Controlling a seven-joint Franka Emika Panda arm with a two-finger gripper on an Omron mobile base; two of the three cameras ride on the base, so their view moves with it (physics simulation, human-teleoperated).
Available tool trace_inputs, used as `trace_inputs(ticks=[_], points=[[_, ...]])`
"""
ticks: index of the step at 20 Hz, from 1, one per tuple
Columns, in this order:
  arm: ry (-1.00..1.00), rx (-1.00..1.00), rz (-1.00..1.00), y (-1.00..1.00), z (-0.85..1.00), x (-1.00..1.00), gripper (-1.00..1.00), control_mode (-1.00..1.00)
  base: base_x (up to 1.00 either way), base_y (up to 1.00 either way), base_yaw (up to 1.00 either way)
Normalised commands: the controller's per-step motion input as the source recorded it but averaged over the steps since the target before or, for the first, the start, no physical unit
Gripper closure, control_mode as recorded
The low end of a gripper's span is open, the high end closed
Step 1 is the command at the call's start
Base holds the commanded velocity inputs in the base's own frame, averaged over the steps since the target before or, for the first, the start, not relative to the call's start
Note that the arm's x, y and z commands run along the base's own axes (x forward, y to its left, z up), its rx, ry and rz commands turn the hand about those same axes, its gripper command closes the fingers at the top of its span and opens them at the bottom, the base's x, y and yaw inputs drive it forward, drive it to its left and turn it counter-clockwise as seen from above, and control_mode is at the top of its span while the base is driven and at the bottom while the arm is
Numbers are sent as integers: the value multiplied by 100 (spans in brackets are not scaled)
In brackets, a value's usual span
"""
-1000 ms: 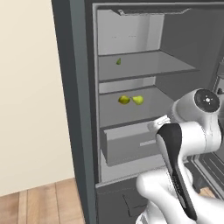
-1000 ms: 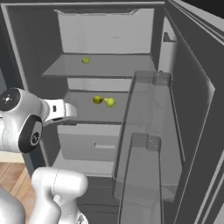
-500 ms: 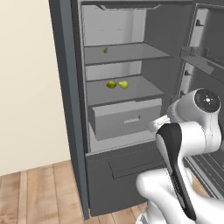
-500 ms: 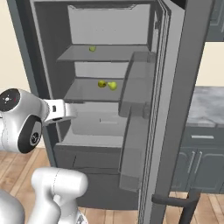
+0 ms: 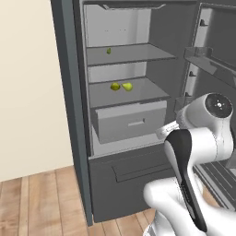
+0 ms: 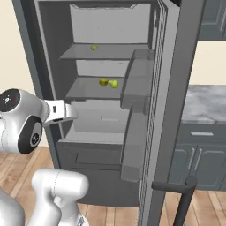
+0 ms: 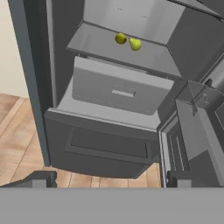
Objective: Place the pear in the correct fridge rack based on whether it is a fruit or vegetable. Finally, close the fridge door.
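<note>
Hand view puts the pear on the fridge rack, far beyond the empty, spread gripper.

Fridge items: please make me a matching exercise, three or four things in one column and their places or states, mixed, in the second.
1. pear
2. tiny darker green item
3. fridge door
4. pull-out drawer

a. swung open
b. on the upper shelf
c. directly under the lower shelf
d. on the lower shelf, beside a rounder fruit

Pairs: 1-d, 2-b, 3-a, 4-c
</note>
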Motion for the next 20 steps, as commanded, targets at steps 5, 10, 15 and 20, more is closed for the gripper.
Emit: trace_inputs(ticks=[5, 10, 15, 20], points=[[0, 0, 0, 0, 0, 0, -100, 100, -62, -1, -7], [0, 0, 0, 0, 0, 0, -100, 100, -94, 0, -15], [0, 0, 0, 0, 0, 0, -100, 100, -64, 5, -37], [0, 0, 0, 0, 0, 0, -100, 100, -41, 38, -42]])
